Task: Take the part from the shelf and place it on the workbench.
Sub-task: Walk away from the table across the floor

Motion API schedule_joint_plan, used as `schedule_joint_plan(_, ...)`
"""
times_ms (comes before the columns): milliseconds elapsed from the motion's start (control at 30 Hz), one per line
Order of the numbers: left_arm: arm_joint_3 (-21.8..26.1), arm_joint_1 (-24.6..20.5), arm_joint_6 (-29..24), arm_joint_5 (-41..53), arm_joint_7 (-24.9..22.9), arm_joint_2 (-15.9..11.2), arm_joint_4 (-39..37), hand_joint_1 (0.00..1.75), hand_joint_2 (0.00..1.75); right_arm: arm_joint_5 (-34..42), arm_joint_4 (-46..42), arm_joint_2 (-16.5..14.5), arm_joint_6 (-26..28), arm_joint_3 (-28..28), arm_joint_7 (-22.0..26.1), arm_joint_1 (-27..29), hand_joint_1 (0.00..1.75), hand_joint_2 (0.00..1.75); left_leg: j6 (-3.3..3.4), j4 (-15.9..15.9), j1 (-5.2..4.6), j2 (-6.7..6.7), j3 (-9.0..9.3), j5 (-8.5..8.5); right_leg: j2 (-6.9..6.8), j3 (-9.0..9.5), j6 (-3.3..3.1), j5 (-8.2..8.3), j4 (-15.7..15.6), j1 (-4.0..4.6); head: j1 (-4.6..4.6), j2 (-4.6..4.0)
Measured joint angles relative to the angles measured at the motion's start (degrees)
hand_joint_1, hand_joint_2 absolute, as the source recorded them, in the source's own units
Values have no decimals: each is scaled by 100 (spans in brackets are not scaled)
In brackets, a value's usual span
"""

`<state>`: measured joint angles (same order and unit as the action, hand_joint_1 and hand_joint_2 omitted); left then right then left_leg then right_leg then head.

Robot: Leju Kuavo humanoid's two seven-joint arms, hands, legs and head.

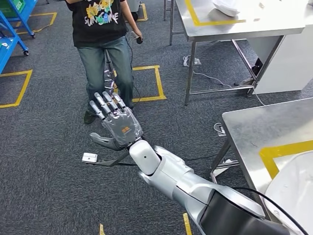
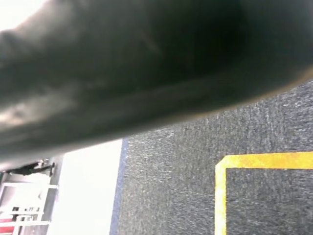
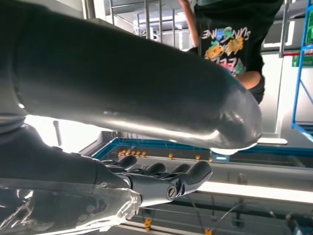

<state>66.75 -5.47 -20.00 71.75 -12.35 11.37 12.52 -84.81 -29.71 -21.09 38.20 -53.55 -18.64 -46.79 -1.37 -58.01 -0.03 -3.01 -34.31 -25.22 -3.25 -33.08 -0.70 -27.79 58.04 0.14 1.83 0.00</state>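
Note:
My right hand [image 1: 116,122] reaches forward and to the left over the grey carpet, fingers straight and apart, thumb out to the side, nothing in it. The right wrist view shows its dark fingers [image 3: 166,178] extended and its thick thumb [image 3: 147,83] apart from them. A steel workbench [image 1: 255,127] with a yellow tape mark stands at my right, its near corner bare. I see no part in any view. A dark blurred mass [image 2: 129,73] that looks like my left hand lies close to the left wrist camera, over carpet with yellow tape [image 2: 221,196]; its fingers cannot be made out.
A person [image 1: 103,49] in a black printed T-shirt and jeans stands just beyond my right hand, holding a small dark controller [image 1: 139,40]. Blue shelving [image 1: 11,29] is at the far left. A second steel table [image 1: 239,22] stands at the back right. A small white camera sits on a bracket at my right wrist.

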Motion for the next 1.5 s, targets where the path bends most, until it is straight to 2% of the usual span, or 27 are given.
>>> schedule_joint_plan(67,0,-8,17,10,-7,-3,0,0,0,-22,1,-3,7,-2,-19,-10,0,0,50,83,-15,27,12,-16,-90,7,43,-15,-5,21,-4,0)
schedule_joint_plan(133,1,6,41,23,-20,-4,0,0,0,-38,0,-8,12,-4,-26,-18,0,0,109,115,9,113,22,7,-37,-28,104,-101,80,6,-8,0)
schedule_joint_plan(200,2,4,57,42,-31,-4,0,0,0,-43,2,-4,10,-4,-50,-25,0,0,165,137,37,202,35,25,163,-274,161,-386,590,-17,-28,0)
schedule_joint_plan(267,1,-5,64,58,-36,-4,0,0,0,-49,17,13,8,-3,-75,-11,0,0,190,136,40,305,31,23,277,-668,186,-714,1383,-26,-41,0)
schedule_joint_plan(300,0,-5,66,62,-38,-5,0,0,0,-51,28,23,8,-2,-82,-1,0,0,194,135,39,360,33,23,292,-808,190,-769,1634,-27,-41,0)
schedule_joint_plan(333,0,-1,66,62,-40,-7,0,0,0,-54,37,29,9,-2,-85,4,0,0,193,134,39,418,37,22,300,-846,185,-705,1665,-26,-42,0)
schedule_joint_plan(367,0,2,66,63,-42,-8,0,0,0,-56,43,33,9,-2,-87,4,0,0,190,132,39,477,46,20,315,-767,171,-533,1458,-27,-41,0)
schedule_joint_plan(433,0,2,68,64,-43,-6,0,0,0,-57,48,36,9,-2,-90,-10,0,0,168,127,35,586,62,11,447,-390,131,-114,649,-35,-39,0)
schedule_joint_plan(500,0,-4,72,67,-43,-5,0,0,0,-57,49,37,9,-1,-90,-20,0,0,119,113,31,672,49,10,586,-100,99,57,94,-47,-37,0)
schedule_joint_plan(600,0,13,81,87,-38,-11,0,0,0,-74,57,33,12,2,-105,-22,0,0,18,110,60,739,16,15,557,-37,46,63,-1,-39,-38,0)
schedule_joint_plan(667,-1,16,106,121,-14,-17,0,0,0,-118,71,26,21,22,-117,-45,0,0,-42,-72,61,616,-68,-126,479,-18,-19,83,-38,-56,-19,0)
schedule_joint_plan(767,-5,-11,182,166,25,-26,0,0,0,-195,119,36,27,79,-117,-68,0,0,-116,-1139,70,403,-573,-645,322,-6,-73,75,-54,-59,2,0)
schedule_joint_plan(800,-8,-12,209,178,32,-29,0,0,0,-214,138,41,27,93,-114,-64,0,0,-130,-1453,75,386,-727,-737,269,-4,-77,69,-54,-55,0,0)
schedule_joint_plan(833,-10,-9,234,188,36,-32,0,0,0,-234,156,45,27,102,-109,-60,0,0,-136,-1567,77,379,-786,-716,221,2,-79,61,-53,-53,2,0)
schedule_joint_plan(867,-13,-4,255,198,36,-36,0,0,0,-251,167,46,27,108,-102,-57,0,0,-132,-1439,77,367,-726,-579,178,13,-76,53,-52,-50,2,0)
schedule_joint_plan(900,-19,-1,273,205,36,-42,0,0,0,-267,174,46,27,113,-93,-58,0,0,-115,-1104,73,330,-558,-364,137,32,-71,40,-52,-46,2,0)
schedule_joint_plan(967,-34,-10,291,215,37,-49,0,0,0,-291,179,47,27,133,-75,-66,0,0,-51,-303,35,118,-155,-20,64,66,-43,9,-46,-17,3,0)
schedule_joint_plan(1033,-47,-32,297,221,37,-52,0,0,0,-304,184,50,27,157,-69,-73,0,0,16,75,-9,-30,16,47,-12,71,-5,-16,-40,25,-2,0)
schedule_joint_plan(1100,-52,-37,298,223,36,-53,0,0,0,-314,188,46,28,170,-65,-75,0,0,72,120,-11,40,14,40,-95,72,40,-39,-43,38,-4,0)
schedule_joint_plan(1133,-52,-30,298,223,36,-52,0,0,0,-321,190,43,28,177,-63,-78,0,0,102,138,0,85,20,50,-72,59,71,-82,-9,31,-6,0)
schedule_joint_plan(1200,-54,-30,302,232,33,-51,0,0,0,-344,192,42,29,192,-62,-89,0,0,166,170,29,175,39,71,94,-114,128,-308,366,9,-21,0)
schedule_joint_plan(1233,-55,-34,308,239,24,-51,0,0,0,-357,196,49,29,199,-63,-85,0,0,183,170,32,221,37,73,198,-287,145,-481,731,-3,-28,0)
schedule_joint_plan(1300,-58,-42,322,251,-5,-50,0,0,0,-387,204,69,28,207,-61,-50,0,0,197,168,32,331,34,74,285,-679,163,-752,1485,-15,-34,0)
schedule_joint_plan(1333,-58,-40,329,254,-24,-51,0,0,0,-402,207,78,27,210,-60,-27,0,0,197,166,32,387,35,74,297,-783,165,-749,1641,-17,-34,0)
schedule_joint_plan(1367,-58,-37,334,256,-37,-51,0,0,0,-418,208,85,27,215,-58,-12,0,0,196,162,32,445,38,73,305,-780,160,-630,1570,-20,-35,0)
schedule_joint_plan(1433,-60,-36,343,260,-54,-51,0,0,0,-447,207,90,27,231,-56,-6,0,0,180,151,35,557,46,64,398,-476,135,-190,838,-35,-35,0)
schedule_joint_plan(1500,-63,-44,350,263,-58,-51,0,0,0,-464,207,97,27,252,-55,-8,0,0,130,126,30,652,19,60,598,-142,112,58,164,-60,-31,0)
